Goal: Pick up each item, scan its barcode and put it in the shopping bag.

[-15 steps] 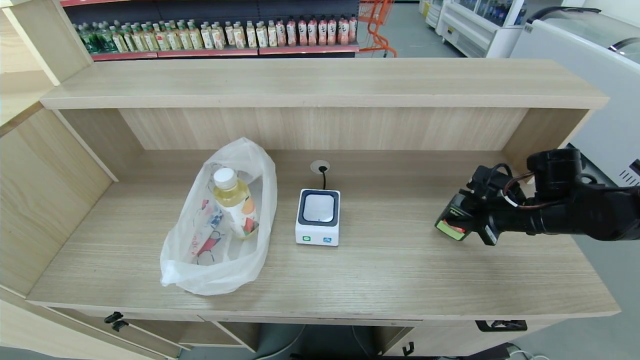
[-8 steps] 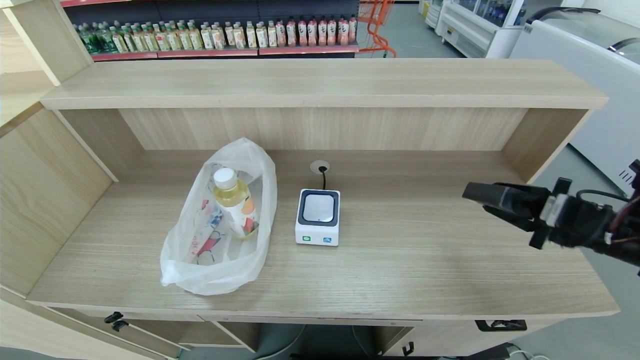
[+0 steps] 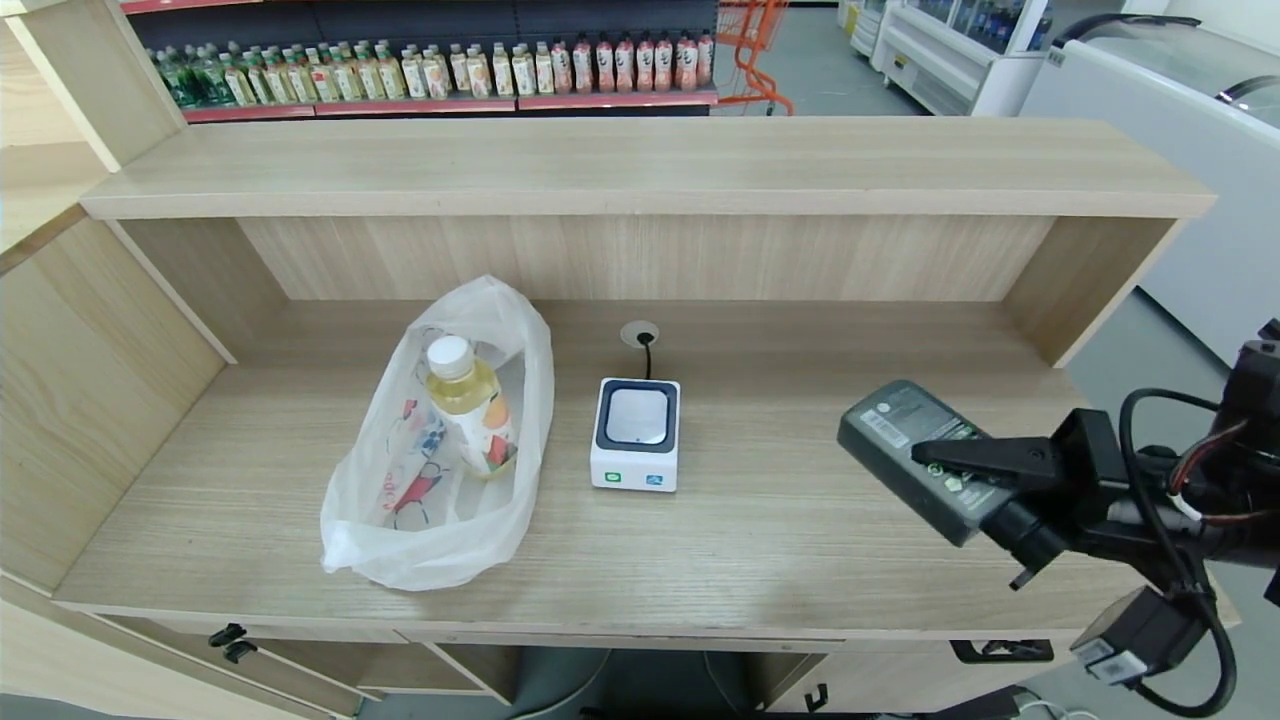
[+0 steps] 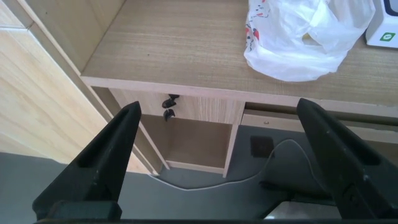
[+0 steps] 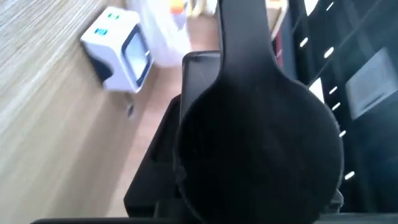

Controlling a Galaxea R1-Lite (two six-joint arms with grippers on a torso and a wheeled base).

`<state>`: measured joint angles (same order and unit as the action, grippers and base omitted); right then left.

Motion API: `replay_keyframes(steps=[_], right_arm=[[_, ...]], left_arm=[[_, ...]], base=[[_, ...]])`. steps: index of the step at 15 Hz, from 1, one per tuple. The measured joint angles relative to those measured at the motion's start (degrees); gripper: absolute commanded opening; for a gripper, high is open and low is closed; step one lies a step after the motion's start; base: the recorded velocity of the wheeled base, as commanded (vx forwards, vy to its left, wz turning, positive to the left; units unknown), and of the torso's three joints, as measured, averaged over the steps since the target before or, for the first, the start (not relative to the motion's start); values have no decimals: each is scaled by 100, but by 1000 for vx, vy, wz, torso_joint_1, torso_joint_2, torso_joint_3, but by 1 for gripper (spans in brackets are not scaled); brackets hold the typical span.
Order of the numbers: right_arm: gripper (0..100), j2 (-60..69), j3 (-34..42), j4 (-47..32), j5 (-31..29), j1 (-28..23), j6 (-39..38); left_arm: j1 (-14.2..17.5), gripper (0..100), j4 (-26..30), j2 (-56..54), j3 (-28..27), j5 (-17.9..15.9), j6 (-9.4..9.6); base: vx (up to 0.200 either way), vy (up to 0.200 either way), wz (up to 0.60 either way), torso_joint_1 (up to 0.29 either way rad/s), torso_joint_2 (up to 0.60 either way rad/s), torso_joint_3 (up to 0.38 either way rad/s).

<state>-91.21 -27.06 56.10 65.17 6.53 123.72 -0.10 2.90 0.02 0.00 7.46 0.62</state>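
Since the last frame our right gripper, clamped on the dark pack, has rolled it barcode-up right of the scanner; scan pending, next we turn it face-down over that.

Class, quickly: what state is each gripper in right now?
Left gripper: open, holding nothing.
Right gripper: shut on the dark grey box.

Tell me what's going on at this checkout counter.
The robot's right hand holds a dark grey box above the right side of the wooden counter. Its barcode label faces up, and it is not yet over the barcode scanner in the middle. A drink bottle already sits in the white shopping bag on the left. The left hand is open, low in front of the counter.
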Motion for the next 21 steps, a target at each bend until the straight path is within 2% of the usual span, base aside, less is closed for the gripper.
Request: replay_keyframes(steps=[3, 6, 10, 19, 21], right_arm=[[0, 91, 78, -22, 29, 1223, 1081], [0, 96, 122, 12, 216, 1968, 1840], [0, 83, 278, -49, 1248, 2132, 2394], [0, 105, 279, -95, 1310, 2103, 2375], [0, 177, 174, -172, 1256, 1985, 1702]], left_arm=[[0, 100, -1, 0, 0, -2, -2], [0, 100, 0, 0, 0, 0, -2], [-1, 100, 0, 0, 0, -2, 0], [2, 100, 0, 0, 0, -2, 0], [0, 100, -1, 0, 0, -2, -2]], base=[[0, 0, 0, 0, 0, 0], [0, 0, 0, 0, 0, 0], [0, 0, 0, 0, 0, 0], [0, 0, 0, 0, 0, 0], [0, 0, 0, 0, 0, 0]])
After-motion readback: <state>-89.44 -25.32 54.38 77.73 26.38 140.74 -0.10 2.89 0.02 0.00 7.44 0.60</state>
